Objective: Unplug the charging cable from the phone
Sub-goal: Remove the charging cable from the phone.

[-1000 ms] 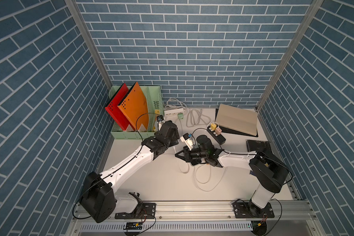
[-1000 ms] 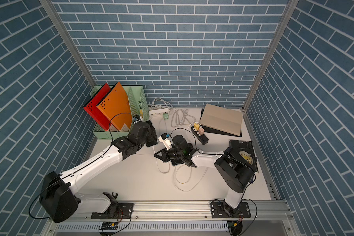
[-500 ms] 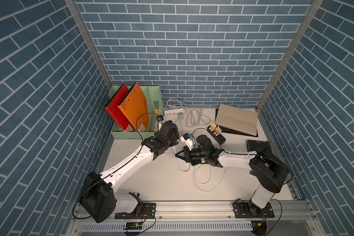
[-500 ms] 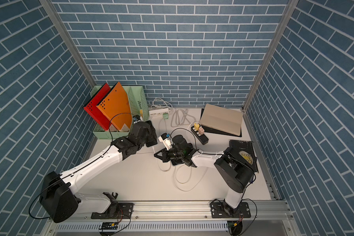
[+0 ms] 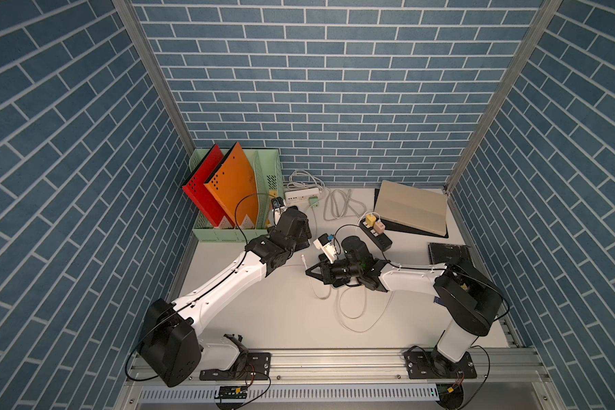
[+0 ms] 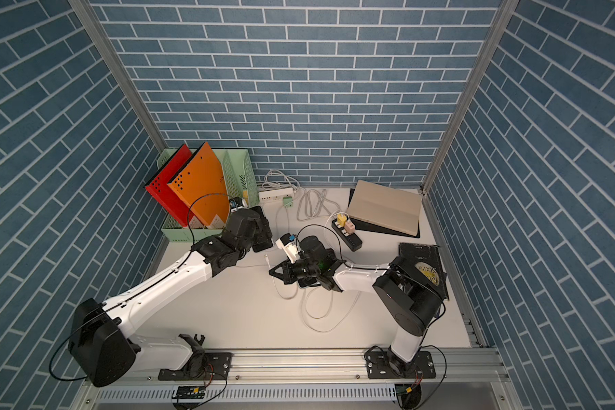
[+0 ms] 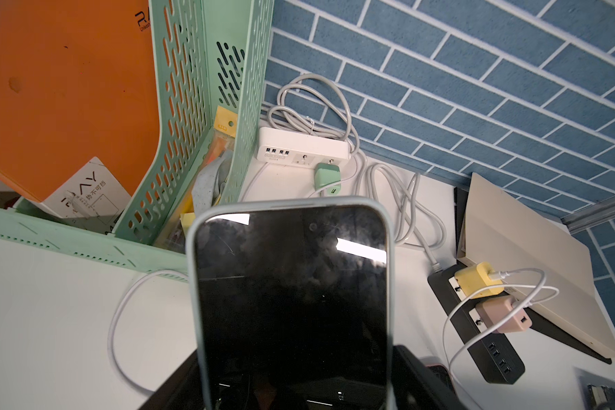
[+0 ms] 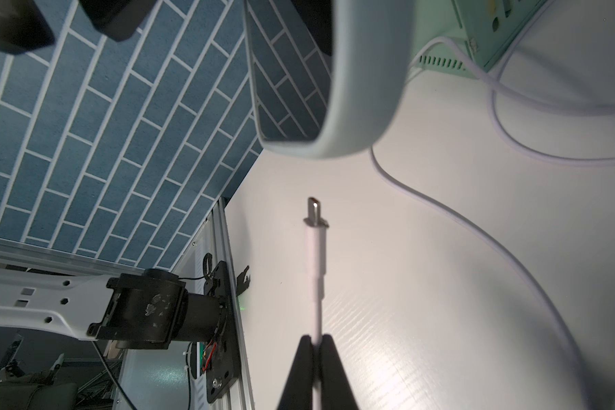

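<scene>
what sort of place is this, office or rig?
Likely a robot test cell dressed as a desk: brick-print panels, two arms bolted to a front rail, and office props like the green file organizer and white power strip.

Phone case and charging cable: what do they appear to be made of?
The phone case looks like silicone or soft plastic: pale grey-green, matte, rounded edges. The charging cable has a smooth white plastic sheath and stepped strain relief; its plug tip looks like bare metal with a dull sheen.
</scene>
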Controlling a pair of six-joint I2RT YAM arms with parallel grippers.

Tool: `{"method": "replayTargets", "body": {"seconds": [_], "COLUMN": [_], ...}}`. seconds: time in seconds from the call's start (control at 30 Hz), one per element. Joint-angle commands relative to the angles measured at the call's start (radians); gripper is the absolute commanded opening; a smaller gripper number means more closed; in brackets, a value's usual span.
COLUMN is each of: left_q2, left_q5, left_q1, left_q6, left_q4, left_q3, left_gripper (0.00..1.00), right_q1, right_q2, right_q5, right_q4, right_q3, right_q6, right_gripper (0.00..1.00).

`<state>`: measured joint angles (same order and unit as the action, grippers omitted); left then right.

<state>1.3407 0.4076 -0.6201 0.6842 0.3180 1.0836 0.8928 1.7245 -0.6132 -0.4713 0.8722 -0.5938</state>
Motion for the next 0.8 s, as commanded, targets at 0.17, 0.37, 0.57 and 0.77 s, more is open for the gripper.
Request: {"method": "replayTargets", "body": {"seconds": [0.17, 0.37, 0.57, 0.77], "left_q2": [-0.017, -0.015, -0.017, -0.015], "left_q5": [0.046, 0.045, 0.055, 0.058], "left_q1": [0.006, 0.006, 0.005, 0.005], "left_q6": [-0.015, -0.008, -0.006, -0.006], "left_q4": [-0.003, 0.011, 0.021, 0.037], "left_q3": [0.039, 0.031, 0.026, 0.017], "left_gripper": [0.0, 0.0, 0.0, 0.0], "right_q1": [0.005, 0.006, 0.006, 0.006], "right_q2": [0.025, 0.046, 0.038, 0.013], "right_q5": [0.062, 0.091, 0.107, 0.127], "right_q4": [0.128, 0.174, 0.19, 0.211], "right_q3": [0.027, 0.044, 0.051, 0.057], "right_q6": [0.043, 0.043, 0.043, 0.043], "right_gripper": [0.0, 0.04, 0.15, 0.42]}}
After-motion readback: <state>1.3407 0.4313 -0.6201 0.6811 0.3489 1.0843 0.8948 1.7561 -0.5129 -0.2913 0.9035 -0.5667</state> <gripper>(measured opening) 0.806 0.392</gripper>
